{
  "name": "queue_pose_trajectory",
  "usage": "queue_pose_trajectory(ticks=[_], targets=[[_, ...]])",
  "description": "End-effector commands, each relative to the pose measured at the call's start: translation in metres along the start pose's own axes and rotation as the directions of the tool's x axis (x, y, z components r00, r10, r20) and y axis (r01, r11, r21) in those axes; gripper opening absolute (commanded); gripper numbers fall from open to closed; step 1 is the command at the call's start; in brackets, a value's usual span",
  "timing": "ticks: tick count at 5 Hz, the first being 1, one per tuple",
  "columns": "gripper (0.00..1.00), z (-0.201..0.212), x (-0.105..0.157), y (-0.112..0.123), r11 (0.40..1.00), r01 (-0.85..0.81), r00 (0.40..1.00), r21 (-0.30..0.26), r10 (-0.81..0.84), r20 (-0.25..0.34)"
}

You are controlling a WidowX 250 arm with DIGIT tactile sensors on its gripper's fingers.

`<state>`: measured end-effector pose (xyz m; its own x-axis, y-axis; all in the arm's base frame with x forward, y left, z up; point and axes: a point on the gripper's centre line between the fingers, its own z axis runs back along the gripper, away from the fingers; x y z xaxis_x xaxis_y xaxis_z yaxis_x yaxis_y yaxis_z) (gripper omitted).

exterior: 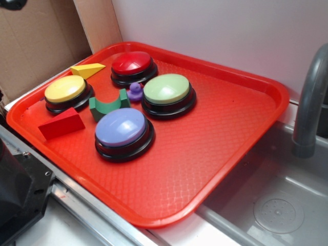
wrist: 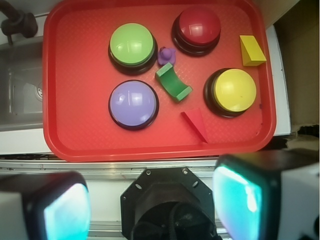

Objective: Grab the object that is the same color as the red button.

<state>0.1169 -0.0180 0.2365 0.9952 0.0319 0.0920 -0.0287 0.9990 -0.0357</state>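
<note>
Gripper [wrist: 152, 200] is hanging high above the tray's [wrist: 150, 147] near rim with the jaws spread wide, holding nothing — so I'd say we're at the approach stage. The red wedge [wrist: 196, 123] lies near that front edge, just beside the yellow button [wrist: 232, 90]. The red button [wrist: 198, 26] is at the far side. Next move: drop down and line up over the wedge.

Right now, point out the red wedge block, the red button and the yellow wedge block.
red wedge block [wrist: 196, 123]: wrist view, sloped top face.
red button [wrist: 199, 25]: wrist view, centre of dome.
yellow wedge block [exterior: 88, 69]: exterior view, sloped face.
</note>
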Motion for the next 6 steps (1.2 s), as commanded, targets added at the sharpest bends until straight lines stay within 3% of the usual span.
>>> queue_pose_trajectory(ticks=[1,2,5,6], targets=[[1.00,0.000,0.000,0.000,1.000,0.000,1.000,0.000,0.000,0.000],[1.00,-0.025,0.008,0.016,0.995,0.093,0.994,-0.037,-0.091,0.054],[1.00,-0.096,0.009,0.050,0.990,0.067,0.996,0.126,-0.074,0.050],[1.00,-0.130,0.009,0.067,0.991,0.053,0.997,0.119,-0.059,0.046]])
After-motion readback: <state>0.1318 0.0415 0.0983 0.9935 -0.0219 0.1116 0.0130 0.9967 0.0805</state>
